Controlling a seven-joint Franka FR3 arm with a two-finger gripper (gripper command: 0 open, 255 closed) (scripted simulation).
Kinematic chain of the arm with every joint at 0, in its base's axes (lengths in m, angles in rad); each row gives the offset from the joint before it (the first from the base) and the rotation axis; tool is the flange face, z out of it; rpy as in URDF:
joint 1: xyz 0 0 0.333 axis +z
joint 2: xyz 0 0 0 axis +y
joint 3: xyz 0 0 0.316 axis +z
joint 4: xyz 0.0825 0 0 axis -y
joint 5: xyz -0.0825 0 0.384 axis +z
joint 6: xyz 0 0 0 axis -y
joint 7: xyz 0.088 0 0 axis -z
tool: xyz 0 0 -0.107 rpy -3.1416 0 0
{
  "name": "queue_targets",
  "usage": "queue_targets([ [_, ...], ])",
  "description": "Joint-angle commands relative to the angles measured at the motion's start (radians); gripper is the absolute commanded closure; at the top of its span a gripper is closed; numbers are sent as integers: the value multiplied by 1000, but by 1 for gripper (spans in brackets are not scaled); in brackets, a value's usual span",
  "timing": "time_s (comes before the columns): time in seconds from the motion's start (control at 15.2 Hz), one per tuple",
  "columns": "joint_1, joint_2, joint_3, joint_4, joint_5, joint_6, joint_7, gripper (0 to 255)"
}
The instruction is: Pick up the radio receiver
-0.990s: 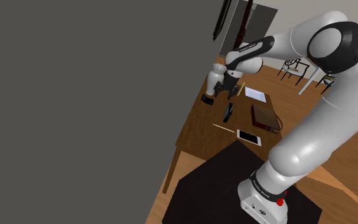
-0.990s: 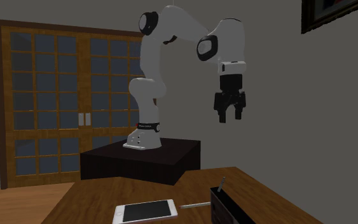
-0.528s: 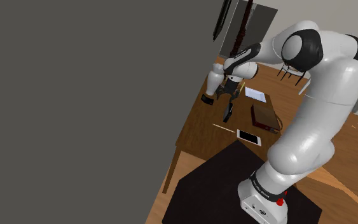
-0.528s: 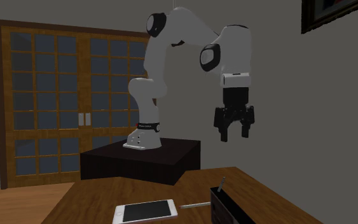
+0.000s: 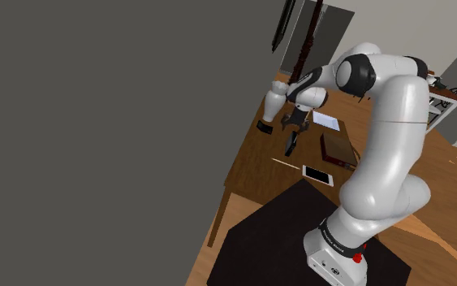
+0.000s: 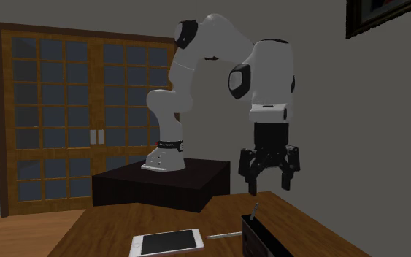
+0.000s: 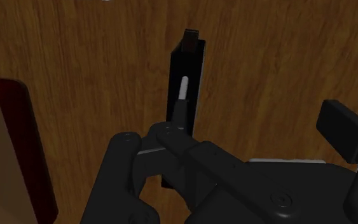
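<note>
In the second exterior view, a white phone (image 6: 165, 243) lies on the desk (image 6: 116, 230). Nearer us and to its right stands the black radio receiver (image 6: 258, 239), upright with its antenna raised and untouched. Above it hangs the tool (image 6: 269, 184), fingers spread wide and holding nothing. We judge the approach begun, with descent, closing and lift remaining. A dark red book (image 5: 338, 149) lies beside the receiver, apart from it, and overhead is free.
</note>
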State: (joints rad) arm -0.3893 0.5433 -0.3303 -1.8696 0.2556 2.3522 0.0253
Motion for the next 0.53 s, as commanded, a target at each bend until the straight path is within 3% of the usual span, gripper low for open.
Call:
queue_targets([
  [0.0, -26, 52, -7, 50, 15, 0, 9, 0],
  [0.26, -84, 171, -15, 169, 45, -5, 33, 0],
  [0.46, -93, 201, -10, 184, 54, 9, 32, 0],
])
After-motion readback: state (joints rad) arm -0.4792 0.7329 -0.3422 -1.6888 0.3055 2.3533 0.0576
